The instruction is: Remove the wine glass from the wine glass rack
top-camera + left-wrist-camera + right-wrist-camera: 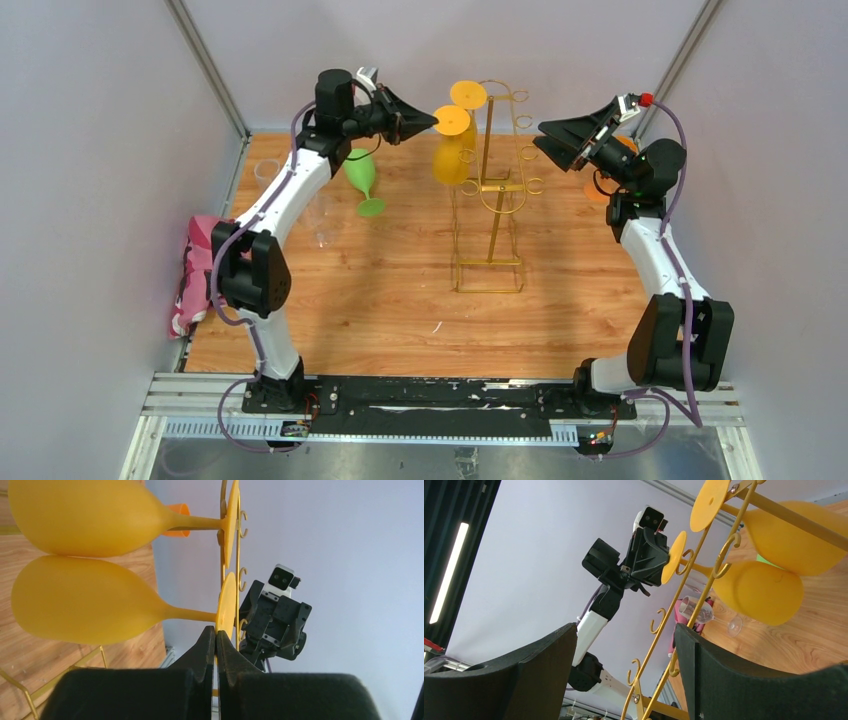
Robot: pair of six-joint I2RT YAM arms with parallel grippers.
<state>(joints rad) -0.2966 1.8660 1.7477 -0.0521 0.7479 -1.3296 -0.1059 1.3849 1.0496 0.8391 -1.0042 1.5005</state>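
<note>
The left gripper is pressed shut on the foot rim of the nearer yellow wine glass. The glass is held bowl-down just off its hook on the wine glass rack, stem upright, just right of the fingertips. The right gripper is held spread beyond the rack, so the left arm is judged nearer.

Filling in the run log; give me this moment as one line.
left fingers: shut on foot of nearer yellow wine glass | glass: off its hook, hanging from left fingers | right fingers: open, empty, facing rack
</note>
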